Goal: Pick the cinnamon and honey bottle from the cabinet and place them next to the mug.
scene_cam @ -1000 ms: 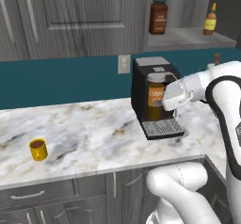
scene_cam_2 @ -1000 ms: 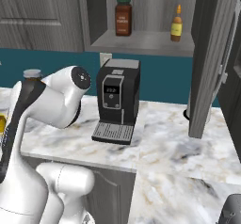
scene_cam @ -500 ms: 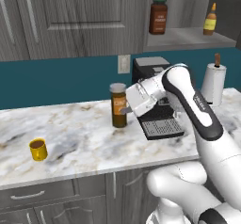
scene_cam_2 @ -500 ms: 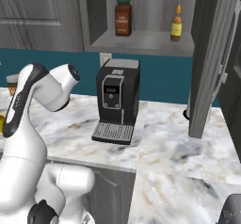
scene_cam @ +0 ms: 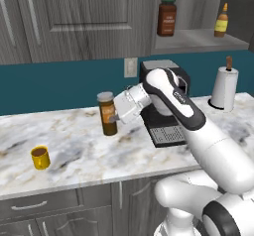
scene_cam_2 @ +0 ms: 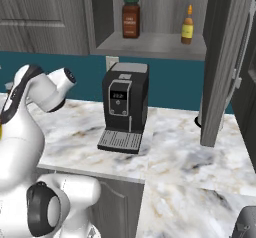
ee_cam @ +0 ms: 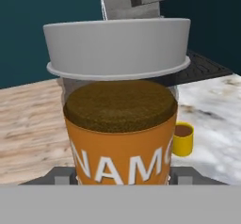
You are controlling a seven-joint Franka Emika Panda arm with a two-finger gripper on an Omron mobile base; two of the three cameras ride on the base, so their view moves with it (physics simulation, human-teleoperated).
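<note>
My gripper [scene_cam: 112, 117] is shut on the cinnamon [scene_cam: 107, 113], a dark jar with an orange label and grey lid, held upright low over the counter left of the coffee machine. In the hand view the cinnamon [ee_cam: 120, 124] sits between the fingertips [ee_cam: 57, 176]. The yellow mug [scene_cam: 40, 157] stands on the counter well to the left of the jar, and the mug [ee_cam: 182, 138] peeks out beside the jar. The honey bottle [scene_cam: 221, 21] stands on the cabinet [scene_cam: 198, 39] shelf, at the honey bottle [scene_cam_2: 187, 25] spot right of a bigger jar.
A red-brown jar with a green lid [scene_cam: 166, 17] shares the shelf. The black coffee machine [scene_cam_2: 125, 107] stands at the wall, a paper towel holder [scene_cam: 222, 88] to its right. An open cabinet door [scene_cam_2: 225, 57] hangs over the counter's right side.
The arm has swung left across the counter with the cinnamon, from in front of the coffee machine to a spot closer to the mug, and lower.
</note>
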